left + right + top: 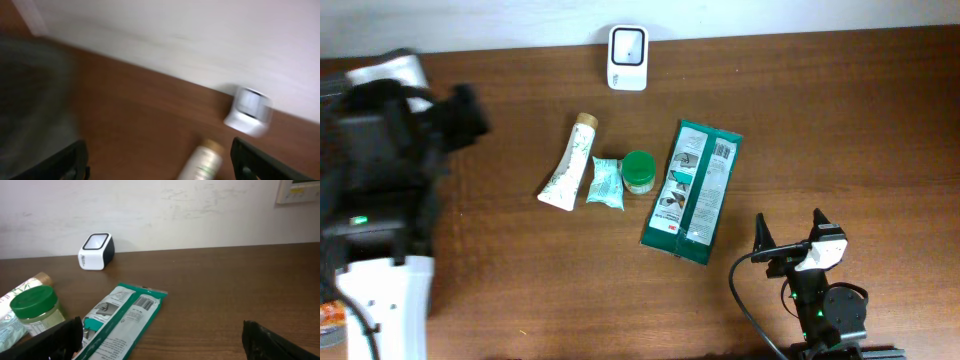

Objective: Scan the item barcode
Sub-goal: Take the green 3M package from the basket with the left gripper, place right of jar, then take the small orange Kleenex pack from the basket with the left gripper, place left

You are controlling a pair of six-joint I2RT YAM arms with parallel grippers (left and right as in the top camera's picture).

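With the left gripper point(159, 156) and right gripper point(790, 229) both wide open and empty, the green packet point(692, 190) lies flat mid-table, barcode up, apart from the scanner point(627, 58); a pinch on so thin a pack could slip or shove the jar point(639, 171) just beside it.

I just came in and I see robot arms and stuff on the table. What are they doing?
Two robot arms are meant to scan an item's barcode on the white scanner by the wall. Right now neither holds anything: the left arm and right arm both have open, empty jaws. The green packet, tube, sachet and green-lidded jar sit on the table.
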